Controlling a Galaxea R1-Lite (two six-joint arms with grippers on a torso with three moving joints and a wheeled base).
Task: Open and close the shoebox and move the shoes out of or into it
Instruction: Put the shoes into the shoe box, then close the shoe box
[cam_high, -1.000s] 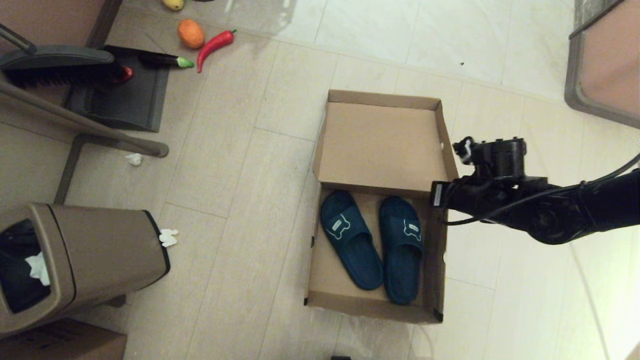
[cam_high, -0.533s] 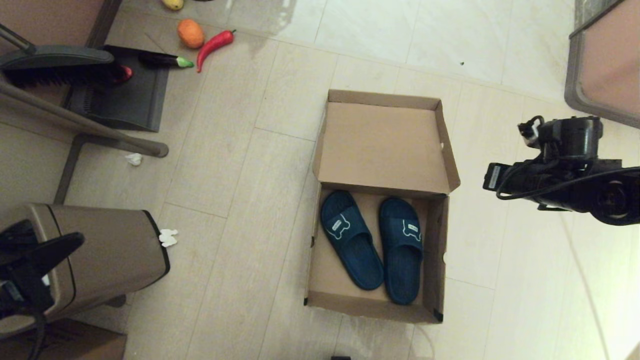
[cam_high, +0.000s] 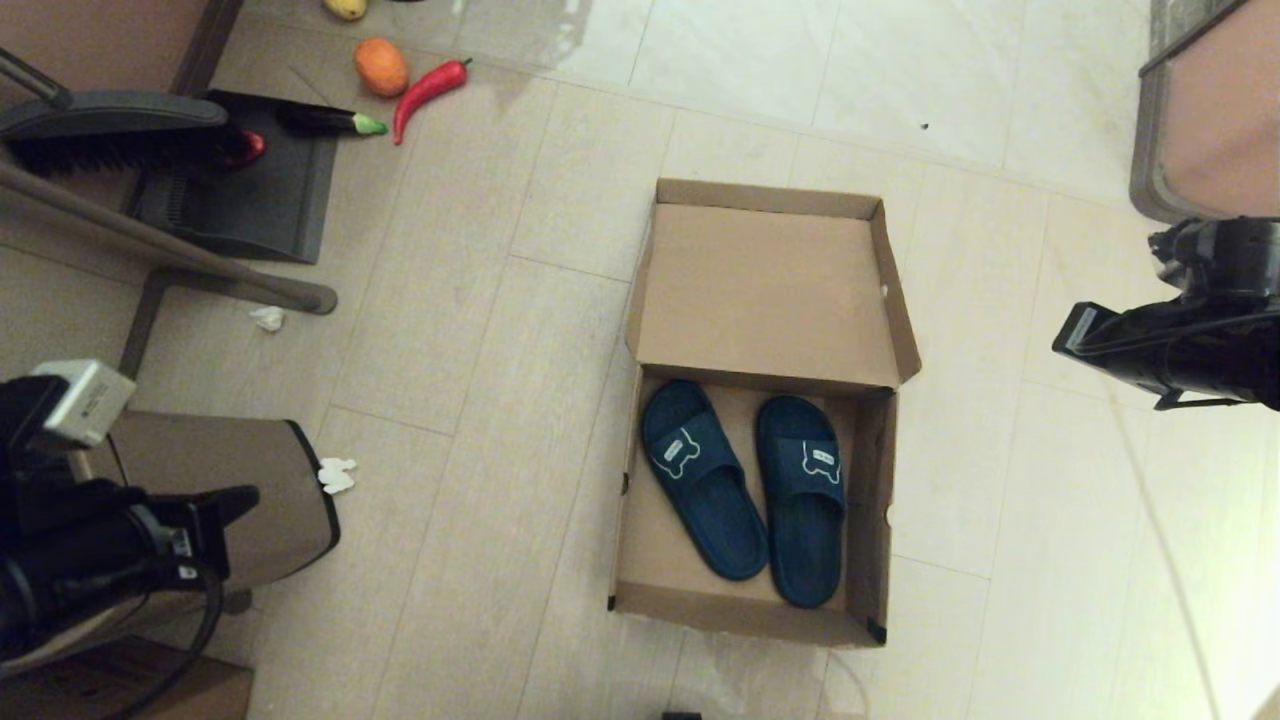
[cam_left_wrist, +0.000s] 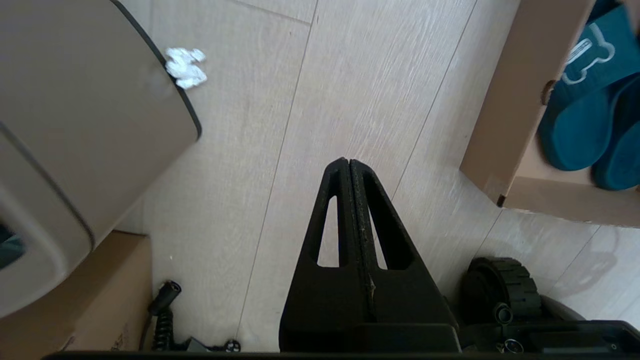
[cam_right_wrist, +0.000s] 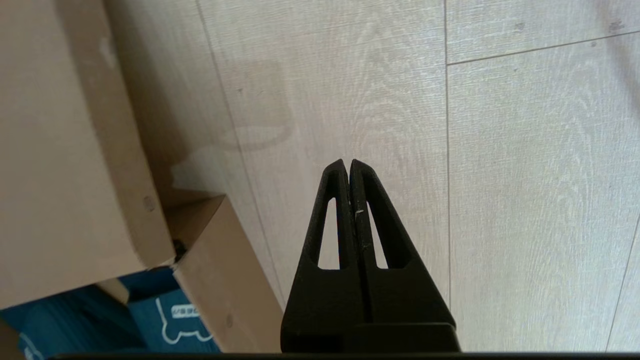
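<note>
Head view shows the shoebox (cam_high: 765, 420) open on the floor, the shoes (cam_high: 745, 487) side by side inside. Left gripper (cam_left_wrist: 348, 162) and right gripper (cam_right_wrist: 348, 162) hang clenched and empty, left and right of the box.

Brown cardboard shoebox (cam_high: 880, 520) on the floor, lid (cam_high: 765, 295) open and folded back. Inside: two dark blue slippers (cam_high: 745, 485) side by side, straps up, white bear outline on each strap.

pale tiled floor (cam_high: 470, 330) carries shoebox (cam_high: 760, 290), trash bin (cam_high: 215, 500).
</note>
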